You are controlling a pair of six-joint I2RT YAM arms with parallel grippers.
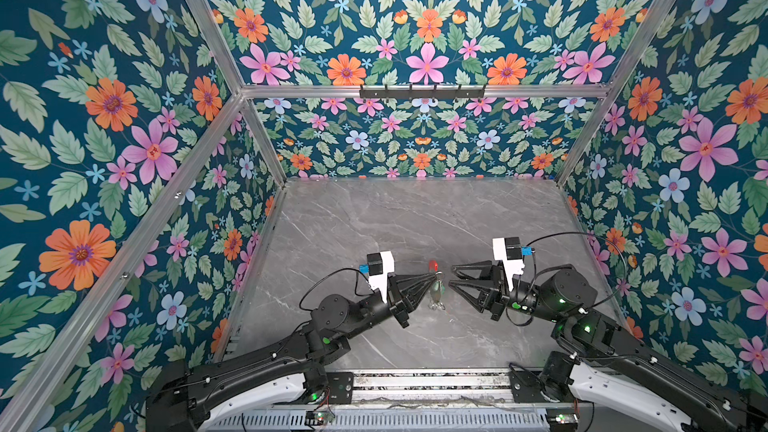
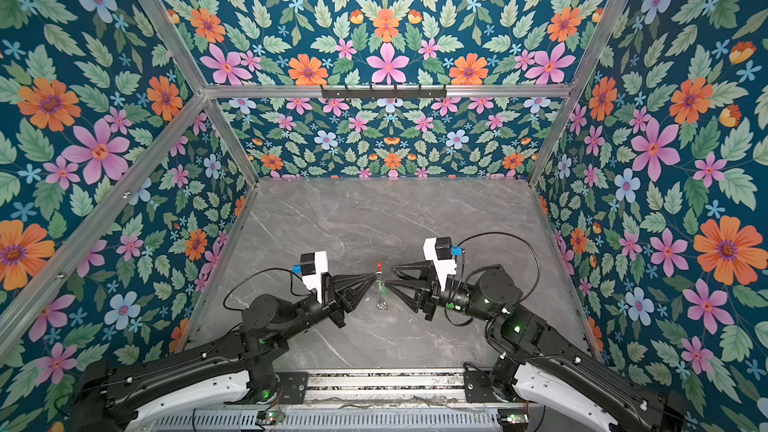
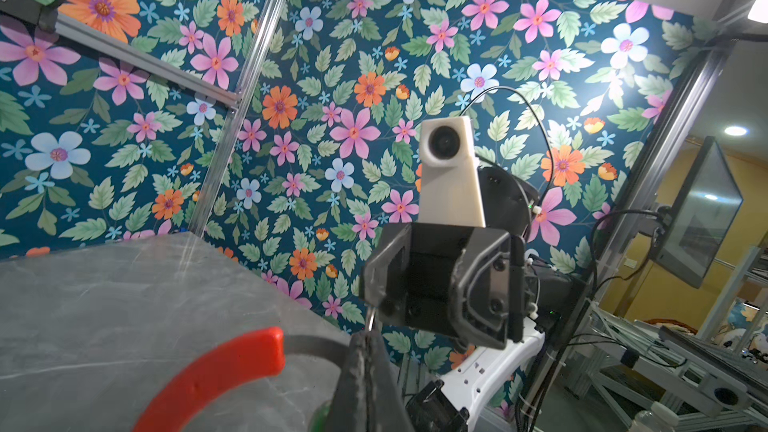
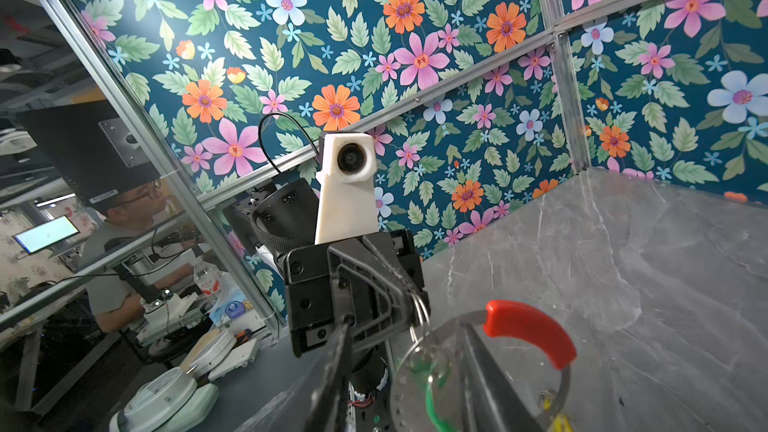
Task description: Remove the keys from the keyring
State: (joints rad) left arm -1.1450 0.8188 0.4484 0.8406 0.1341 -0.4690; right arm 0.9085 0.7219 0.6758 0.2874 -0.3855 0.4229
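both at the keyring [image 4: 530,332]: left fingers [image 3: 363,376] clamped shut on it; right fingers [image 4: 484,380] part-open, empty.

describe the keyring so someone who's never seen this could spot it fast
Above the grey marble table, look where the left arm and right arm almost meet. The keyring is pinched in the left fingers: a thin grey hoop, larger than the small silver split rings on it, and alone in wearing a bright red sleeve.

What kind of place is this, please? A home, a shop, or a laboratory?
Most likely a robotics lab cell: an aluminium frame holds flower-printed walls around a grey marble-look table, and in the right wrist view a person sits by a lit screen outside.
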